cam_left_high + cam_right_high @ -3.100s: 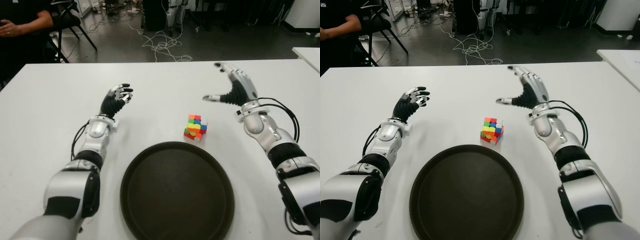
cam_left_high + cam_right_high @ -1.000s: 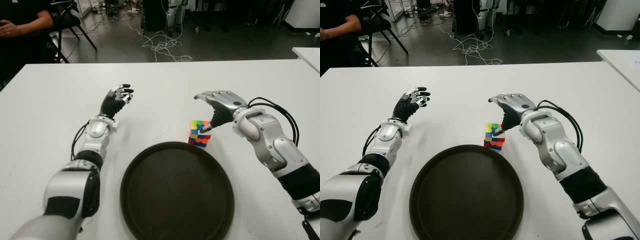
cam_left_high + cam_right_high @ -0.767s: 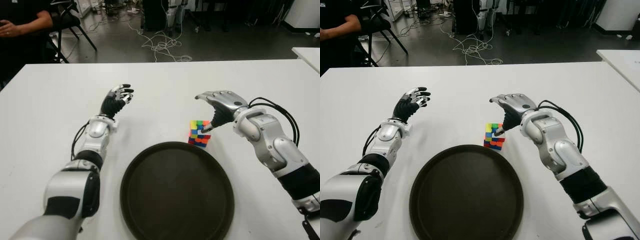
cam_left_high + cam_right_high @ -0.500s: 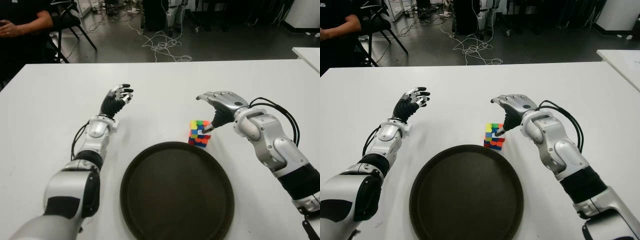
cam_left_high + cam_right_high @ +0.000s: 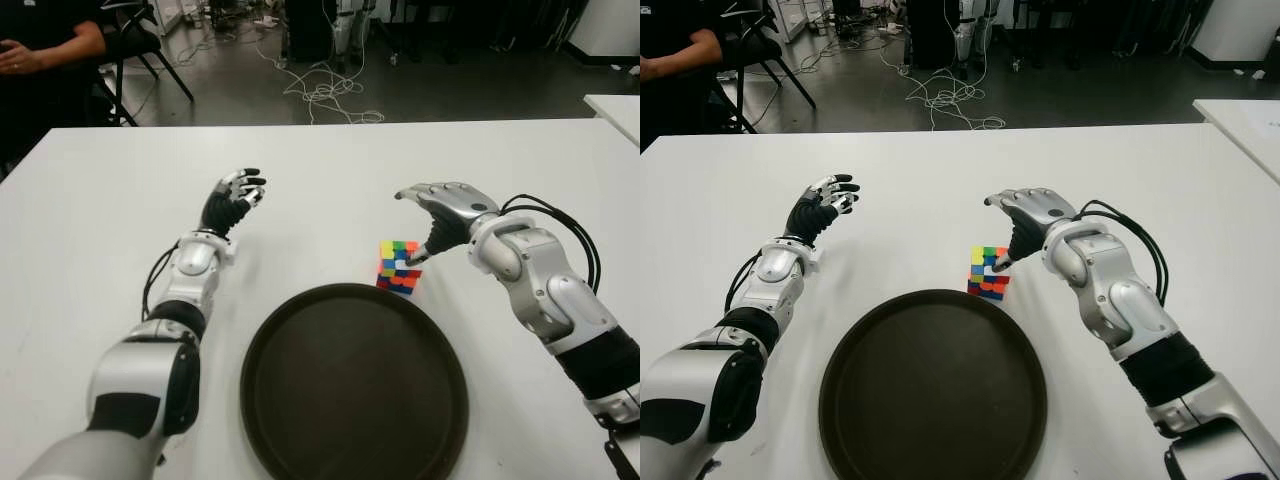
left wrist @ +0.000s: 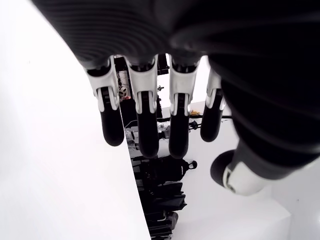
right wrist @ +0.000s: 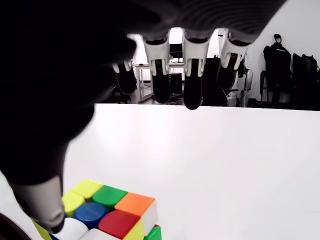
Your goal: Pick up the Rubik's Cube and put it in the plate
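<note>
The Rubik's Cube stands on the white table, touching the far rim of the round dark plate. My right hand hovers over the cube's right side, open. Its thumb tip touches the cube on top, while the fingers stretch out past it and hold nothing. My left hand shows left of the cube, well apart from it, fingers relaxed and empty.
A person's arm and chairs show beyond the table's far left corner. Cables lie on the floor behind the table. Another white table's corner is at the far right.
Since three seconds ago my right hand came down from the right onto the cube, which turned and shifted slightly. In the last second the hand drew a little to the right.
</note>
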